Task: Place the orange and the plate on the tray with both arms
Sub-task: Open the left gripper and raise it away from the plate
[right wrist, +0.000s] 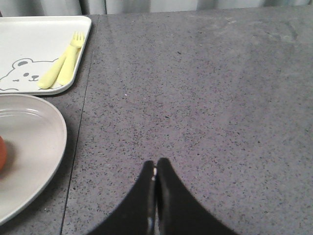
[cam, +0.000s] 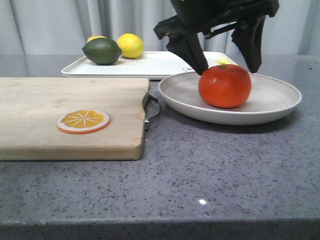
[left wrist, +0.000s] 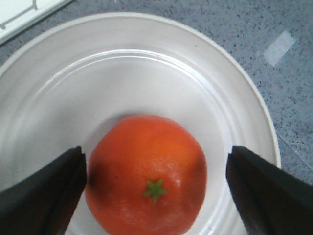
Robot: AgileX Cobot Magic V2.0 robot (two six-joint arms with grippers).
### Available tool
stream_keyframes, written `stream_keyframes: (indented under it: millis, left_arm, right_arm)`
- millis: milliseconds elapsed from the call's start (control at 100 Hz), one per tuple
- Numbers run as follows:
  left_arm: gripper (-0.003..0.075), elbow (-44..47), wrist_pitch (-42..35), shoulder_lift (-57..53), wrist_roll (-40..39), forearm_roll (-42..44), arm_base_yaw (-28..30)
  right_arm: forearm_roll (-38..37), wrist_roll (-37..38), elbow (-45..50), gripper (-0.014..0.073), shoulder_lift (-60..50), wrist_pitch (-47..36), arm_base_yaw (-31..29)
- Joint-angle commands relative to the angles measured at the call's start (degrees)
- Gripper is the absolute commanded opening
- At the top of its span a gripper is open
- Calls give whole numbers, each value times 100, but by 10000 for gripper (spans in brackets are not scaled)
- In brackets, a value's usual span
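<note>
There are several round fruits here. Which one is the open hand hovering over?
The orange sitting in the plate. The left hand straddles it, open. The lime and lemon lie far off on the tray.

No words, brands or numbers can be read anywhere; the only mark is a line-drawn bear face printed on the white tray (right wrist: 29, 54), beside a yellow fork (right wrist: 61, 66)

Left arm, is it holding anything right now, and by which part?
Nothing is held. The left end effector is open, its fingers either side of the orange on the plate, with gaps showing. The right end effector is shut on nothing.
</note>
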Motion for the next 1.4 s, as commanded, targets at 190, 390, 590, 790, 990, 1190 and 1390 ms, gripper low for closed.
stream_keyframes:
  millis: [190, 390, 590, 790, 990, 1190, 1390]
  left_arm:
    - [377, -197, -103, -769, -50, 101, -6]
    - [205, 452, -433, -1449, -50, 210, -6]
    - [58, 1915, -1320, -2623, -123, 405, 39]
    - [-20, 3325, -1573, -3810, -160, 405, 443]
    - [-20, 4589, -1681, -5091, -216, 405, 893]
    - [-20, 5649, -1908, -6508, -269, 405, 968]
    - [-20, 6439, -1960, -7748, -292, 405, 968]
  right_arm:
    - [-40, 4, -210, -66, 52, -349, -31]
    - [-40, 4, -210, -66, 52, -358, -20]
    - [-40, 4, -210, -66, 52, -106, 174]
    - [-40, 4, -210, -66, 52, 100, 210]
    - [-40, 4, -210, -66, 58, 223, 210]
    - [-40, 4, -322, -66, 138, 495, 210]
    - [18, -108, -621, -66, 427, 896, 210]
